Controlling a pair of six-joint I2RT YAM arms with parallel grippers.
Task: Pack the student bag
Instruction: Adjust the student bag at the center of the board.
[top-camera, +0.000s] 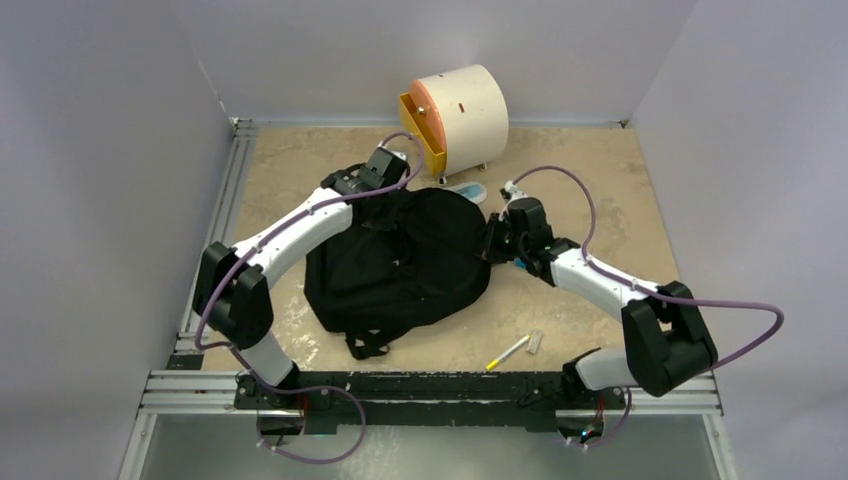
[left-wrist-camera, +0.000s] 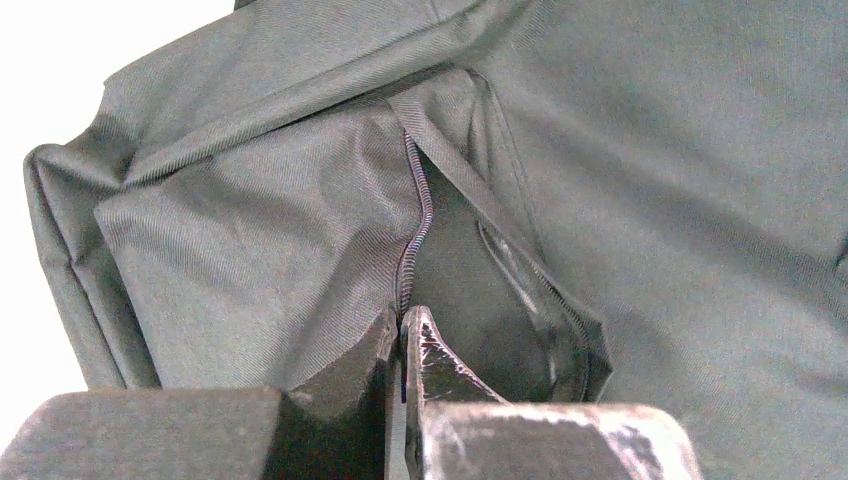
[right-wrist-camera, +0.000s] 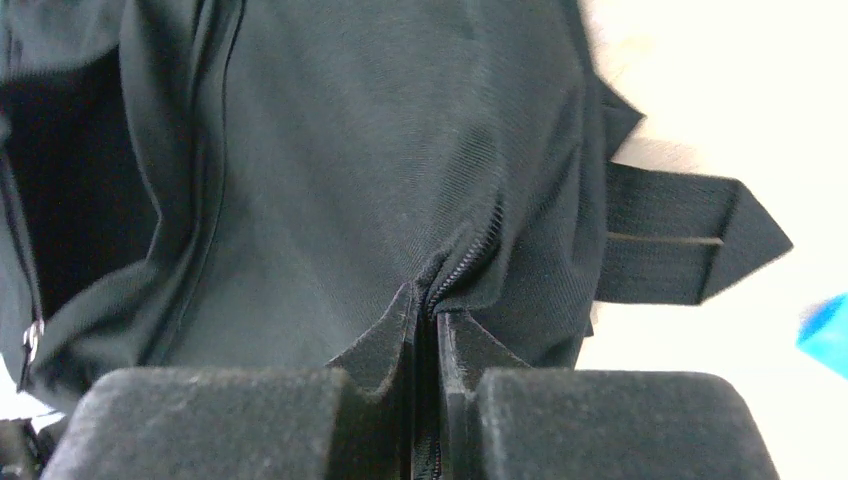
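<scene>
— Now, where is the bag?
— Middle of the desk. It is black and slumped, lying flat. One strap end trails toward the near edge. An arm reaches in from each side.
— Left claw?
— At the bag's far left corner. The fingers are pressed together, pinching the zip edge. The zip teeth run up from between the tips. Just right of them the opening gapes a little, dark inside.
— Right claw?
— On the bag's right side. The fingers are nearly touching, nipping a fold of fabric right on the zip line. A flat black strap sticks out to the right of it. To the left in that wrist view is a dark open mouth in the fabric.
— Anything else on the desk?
— A cream round box with an orange drawer front, at the far side, just behind the bag. A pale blue item sits between box and bag, partly hidden; I cannot tell what it is. Toward the near edge, right of the bag, lie a yellow-tipped pen and a small grey piece just beside it. Both are apart from the bag.
</scene>
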